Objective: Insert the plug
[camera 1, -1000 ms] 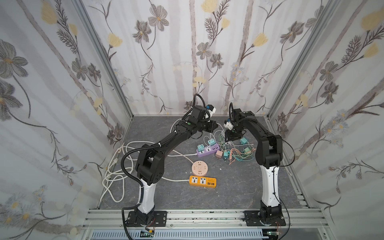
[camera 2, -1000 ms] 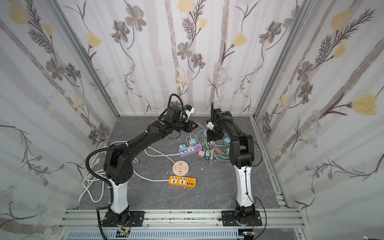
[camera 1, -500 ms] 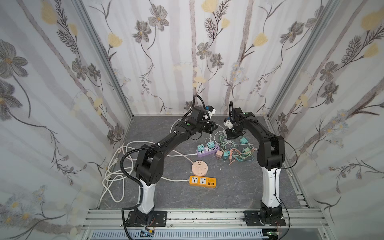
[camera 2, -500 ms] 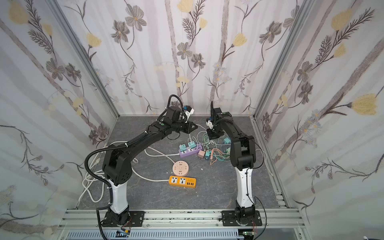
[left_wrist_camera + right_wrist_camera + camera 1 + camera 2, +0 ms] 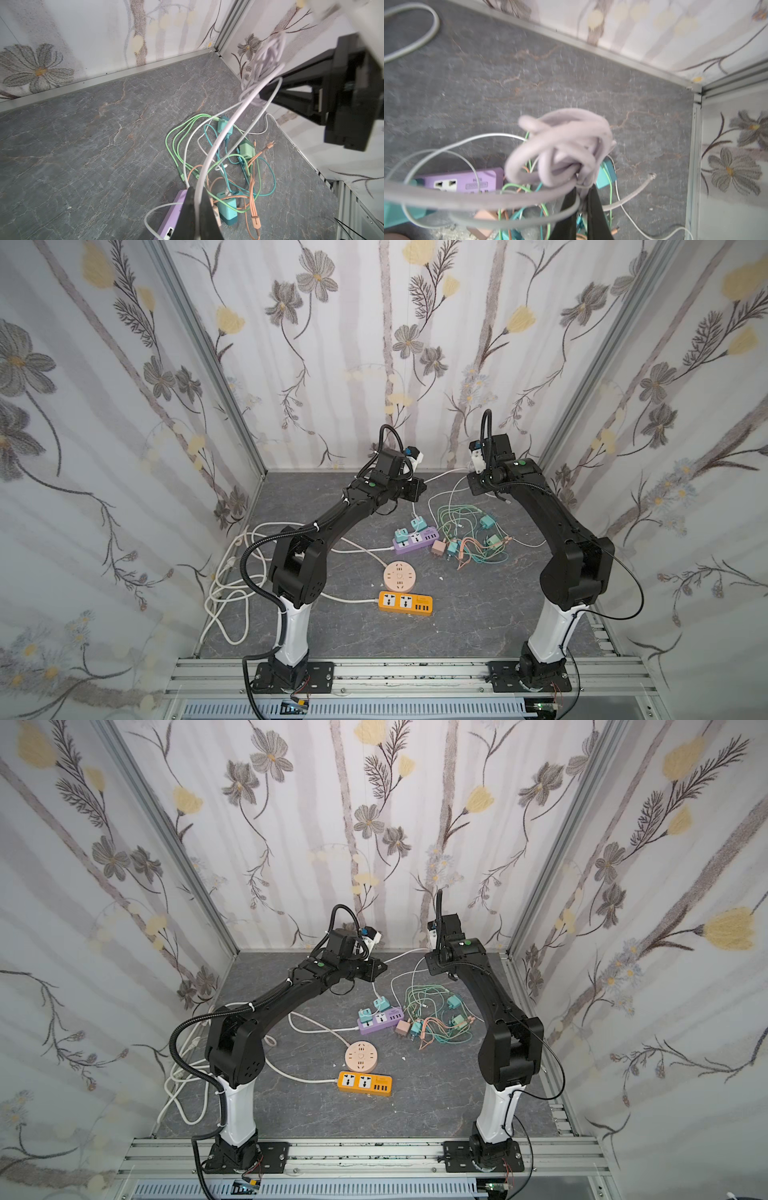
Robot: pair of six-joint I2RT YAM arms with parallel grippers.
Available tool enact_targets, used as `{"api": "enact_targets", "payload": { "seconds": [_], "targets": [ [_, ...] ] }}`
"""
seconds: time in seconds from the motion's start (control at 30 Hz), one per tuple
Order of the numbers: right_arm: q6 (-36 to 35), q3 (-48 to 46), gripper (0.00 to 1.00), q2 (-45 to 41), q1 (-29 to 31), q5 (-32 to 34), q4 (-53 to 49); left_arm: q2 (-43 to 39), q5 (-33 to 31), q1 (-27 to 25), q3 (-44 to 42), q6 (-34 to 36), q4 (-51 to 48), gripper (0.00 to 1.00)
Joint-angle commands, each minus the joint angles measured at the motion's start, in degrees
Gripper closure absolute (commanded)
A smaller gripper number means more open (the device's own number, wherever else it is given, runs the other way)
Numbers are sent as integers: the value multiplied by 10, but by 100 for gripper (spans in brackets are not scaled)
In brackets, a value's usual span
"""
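**Free the knot before hunting for the plug**

Both arms hang high at the back of the cell with one pale lilac cable point(image 5: 211, 153) strung between them. The left gripper point(image 5: 197, 193) is pinched narrow on a single run of it. The right gripper point(image 5: 582, 191) is closed tight on a knotted bundle point(image 5: 562, 141) of the same cable.

On the floor below lies the purple strip point(image 5: 415, 540), with one teal plug point(image 5: 401, 536) seated in it, another hanging loose just behind it, and one wide socket point(image 5: 446, 184) free. Loose chargers point(image 5: 485, 522) sit just beside it in a nest of green and orange leads point(image 5: 453, 514).

I cannot pick out the plug to be inserted. A cable end sticks out to the right of the right gripper.

The step in hand looks like working the cable loose.
- **Anchor:** use the left pinch as a fixed hold and let the right side do the gentle drawing.
- **The knot:** a straight pull will likely tighten it, so taking a new hold on an outer loop should open it better.
- **The strip:** a white run drops from the left gripper toward it, and a hard tug could drag the strip or unseat a teal plug.
- **Insertion:** once the plug shows, grip its body rather than the cable, and bring the prongs square over the free socket.
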Motion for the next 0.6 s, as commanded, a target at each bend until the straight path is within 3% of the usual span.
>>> {"api": "enact_targets", "payload": {
  "seconds": [0.0, 0.1, 0.23, 0.37, 0.4, 0.47, 0.5, 0.57],
  "targets": [
    [-1, 49, 100, 22, 11, -60, 85, 10, -19, 1, 20, 23, -19, 100],
    [24, 85, 100, 52, 19, -108, 146, 17, -20, 2, 22, 23, -24, 100],
    [54, 109, 100, 96, 22, -237, 246, 28, -14, 2, 23, 20, -32, 100],
    [53, 164, 99, 158, 27, -202, 209, 41, -13, 2, 28, 25, -46, 100],
    [54, 169, 91, 168, 27, -195, 194, 42, -11, 2, 29, 25, -47, 100],
    [53, 168, 61, 172, 26, -155, 147, 46, -4, 2, 31, 23, -48, 100],
    [53, 163, 51, 168, 26, -121, 122, 48, 0, 2, 34, 21, -50, 100],
    [44, 142, 42, 148, 26, -54, 90, 52, 9, 1, 41, 16, -53, 100]
  ]
}}
